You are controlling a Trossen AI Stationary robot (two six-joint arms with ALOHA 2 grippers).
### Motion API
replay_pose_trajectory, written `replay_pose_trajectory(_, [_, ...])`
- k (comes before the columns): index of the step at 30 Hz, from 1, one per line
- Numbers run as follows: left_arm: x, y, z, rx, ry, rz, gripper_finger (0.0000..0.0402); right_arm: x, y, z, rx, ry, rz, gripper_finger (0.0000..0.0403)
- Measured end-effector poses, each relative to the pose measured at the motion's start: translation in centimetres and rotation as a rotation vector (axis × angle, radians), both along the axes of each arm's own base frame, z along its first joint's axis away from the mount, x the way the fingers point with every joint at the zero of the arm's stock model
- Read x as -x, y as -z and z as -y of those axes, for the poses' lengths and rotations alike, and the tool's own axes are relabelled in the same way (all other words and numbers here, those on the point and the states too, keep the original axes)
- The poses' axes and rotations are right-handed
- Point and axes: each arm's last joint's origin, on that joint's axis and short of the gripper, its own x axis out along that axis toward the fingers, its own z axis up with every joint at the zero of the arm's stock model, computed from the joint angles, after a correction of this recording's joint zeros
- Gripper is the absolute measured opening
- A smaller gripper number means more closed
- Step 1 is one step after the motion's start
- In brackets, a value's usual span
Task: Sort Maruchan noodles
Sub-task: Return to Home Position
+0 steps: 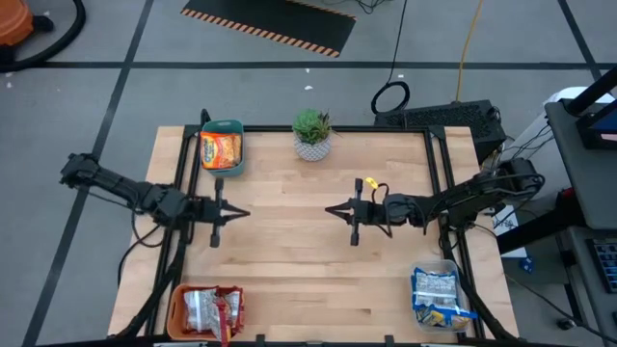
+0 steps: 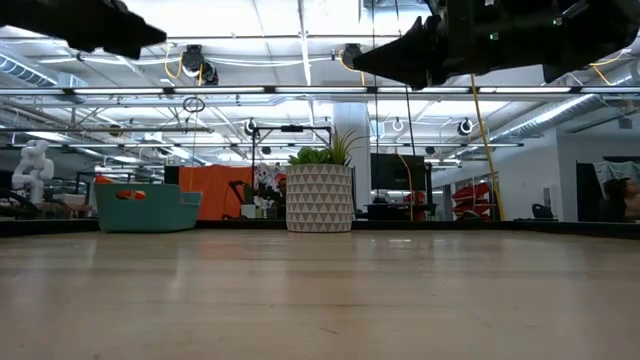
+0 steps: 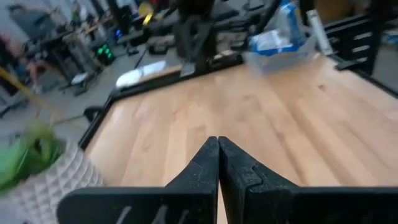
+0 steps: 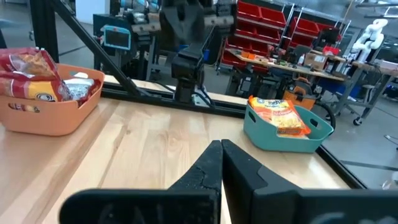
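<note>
Orange noodle packets [image 1: 221, 149] lie in the teal bin [image 1: 234, 128] at the table's far left, also seen in the right wrist view [image 4: 283, 115]. Red and silver packets [image 1: 214, 308] fill the orange bin [image 1: 176, 306] at the near left [image 4: 37, 78]. Blue-and-yellow packets [image 1: 439, 294] sit in the clear bin [image 1: 451, 265] at the near right [image 3: 277, 34]. My left gripper [image 1: 243, 214] hovers shut over the table's left middle. My right gripper [image 1: 330, 209] hovers shut over the middle, facing it. Both hold nothing.
A small potted green plant [image 1: 312, 134] stands at the table's far edge, centre [image 2: 320, 190]. Bare wood [image 1: 289, 260] lies between and in front of the two grippers. A black frame runs along the table's sides.
</note>
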Motion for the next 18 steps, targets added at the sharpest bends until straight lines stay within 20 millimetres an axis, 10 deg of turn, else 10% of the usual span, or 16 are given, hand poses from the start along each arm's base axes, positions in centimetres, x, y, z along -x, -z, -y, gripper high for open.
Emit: replay_pose_trajectory(18, [1.0, 2.8, -2.2, 0.079, -0.057, 0.069, 0.0002, 7.4, 2.7, 1.1, 0.009, -0.001, 0.087, 0.0])
